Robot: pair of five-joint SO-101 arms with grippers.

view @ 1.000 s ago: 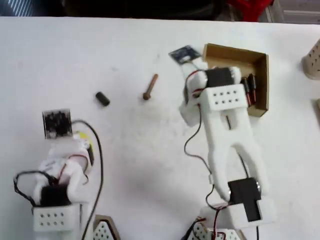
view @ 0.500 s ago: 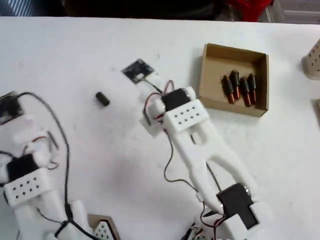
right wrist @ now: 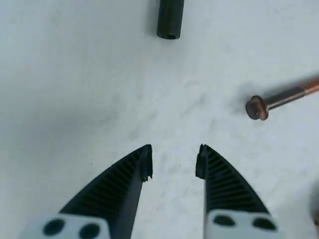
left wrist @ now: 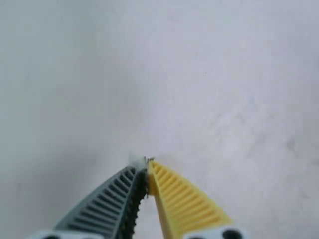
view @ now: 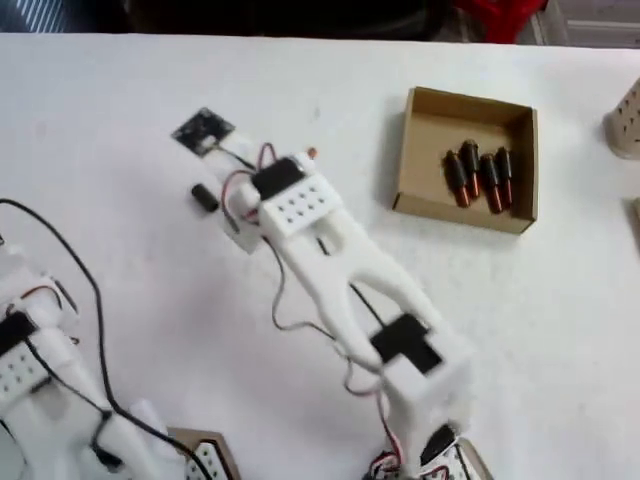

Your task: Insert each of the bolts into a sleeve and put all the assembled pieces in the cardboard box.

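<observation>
At about 8 o'clock of the table (view: 130, 90), nearest the bases, the left arm (view: 35, 375) is sitting folded low by the table's edge. The left gripper (left wrist: 146, 168) is hanging over bare white surface. Its grey and yellow fingers are pressing together tip to tip and holding nothing.

From about 6 o'clock the right arm (view: 340, 270) is stretching toward 11 o'clock, its wrist lying over the middle of the table. The right gripper (right wrist: 174, 160) is hovering above the surface with its two black fingers parted by a moderate gap, and nothing is between them or touching them.

Beyond those fingertips two loose parts are lying apart from each other. The sleeve (view: 205, 197), a short black tube, is resting on its side just beside the wrist, at 9 o'clock of it in the high view. In the right wrist view its open end is facing the gripper. The bolt (right wrist: 281, 98), copper-coloured with a hex head, is lying on its side ahead of the gripper, its head nearer the fingers than its shank. In the high view one end of it is peeking out at 1 o'clock of the wrist.

Farther out, at about 2 o'clock of the table, the cardboard box (view: 420, 125) is standing open, well apart from the right arm. Four assembled pieces (view: 478, 178) are lying side by side in its half toward 3 o'clock. Past the box, at 3 o'clock of it, a pale cone-shaped object (view: 625, 120) is standing at the table's edge.
</observation>
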